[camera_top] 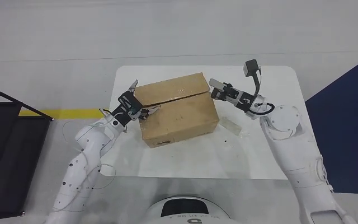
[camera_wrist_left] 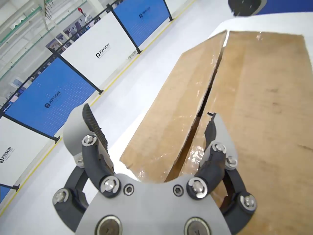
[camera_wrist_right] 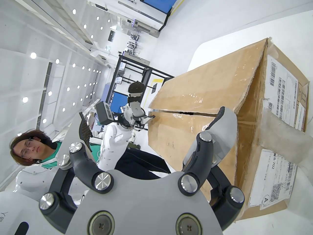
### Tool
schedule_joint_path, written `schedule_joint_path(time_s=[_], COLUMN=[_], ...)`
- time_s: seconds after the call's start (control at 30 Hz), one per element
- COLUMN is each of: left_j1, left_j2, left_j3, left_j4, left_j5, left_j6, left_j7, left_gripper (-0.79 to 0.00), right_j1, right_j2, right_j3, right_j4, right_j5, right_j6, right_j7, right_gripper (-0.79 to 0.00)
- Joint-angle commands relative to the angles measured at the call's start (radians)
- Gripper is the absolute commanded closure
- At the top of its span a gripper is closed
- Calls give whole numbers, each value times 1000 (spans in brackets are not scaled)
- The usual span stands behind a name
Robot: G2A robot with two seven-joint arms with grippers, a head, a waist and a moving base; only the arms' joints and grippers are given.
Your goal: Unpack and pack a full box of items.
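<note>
A brown cardboard box [camera_top: 179,115] stands in the middle of the white table [camera_top: 251,162]. Its two top flaps meet along a seam [camera_top: 168,102] that gapes slightly, and the far flap [camera_wrist_left: 171,103] sits a little raised. My left gripper [camera_top: 143,97] is open at the box's left end; in the left wrist view [camera_wrist_left: 151,125] one fingertip [camera_wrist_left: 210,125] rests at the seam and the other hangs off the box edge. My right gripper [camera_top: 213,89] is open at the box's right end [camera_wrist_right: 151,123], one finger [camera_wrist_right: 221,118] by the right end of the seam.
A clear plastic strip [camera_top: 232,124] lies on the table just right of the box. White shipping labels [camera_wrist_right: 283,86] cover the box's right end. A black rack [camera_top: 11,145] stands on the floor left of the table. The table's front part is bare.
</note>
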Motion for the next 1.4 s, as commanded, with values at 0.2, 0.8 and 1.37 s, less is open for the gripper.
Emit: schedule_joint_path(time_s=[0.2, 0.8, 1.37], left_j1=[-48, -113, -110], left_j2=[-11, -21, -20], left_j3=[45, 164, 157], left_j4=[3, 144, 141], left_j5=[36, 153, 143], left_j6=[175, 231, 237], left_j7=[-90, -110, -114], left_gripper=[-785, -785, -785], right_j1=[0, 0, -104], right_j2=[0, 0, -4], right_j3=[0, 0, -9], right_j4=[0, 0, -90], right_j5=[0, 0, -268], right_j6=[0, 0, -55], right_j7=[0, 0, -331], right_gripper=[-785, -785, -785])
